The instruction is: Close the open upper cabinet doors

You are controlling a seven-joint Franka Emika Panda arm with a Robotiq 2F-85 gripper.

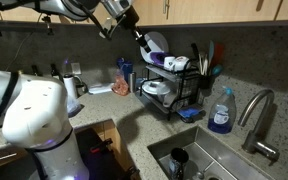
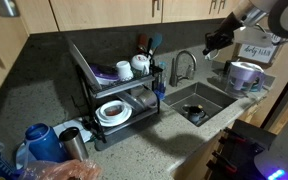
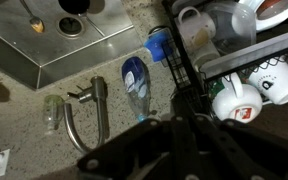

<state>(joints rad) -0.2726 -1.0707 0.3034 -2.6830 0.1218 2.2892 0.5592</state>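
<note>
Honey-brown upper cabinet doors (image 1: 219, 10) line wall above dish rack (image 1: 194, 85); those visible look flush. Gripper (image 1: 140, 38) hangs in front of rack, out toward sink, below doors; fingers together. Hazard: careless sweep knocks racked mugs (image 3: 234, 100) or blue soap bottle (image 1: 221, 112) right of rack.

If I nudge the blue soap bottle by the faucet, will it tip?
Probably yes: the soap bottle stands tall and narrow. It looks like clear plastic holding blue liquid, so it is likely fairly light and unlikely to break.
</note>
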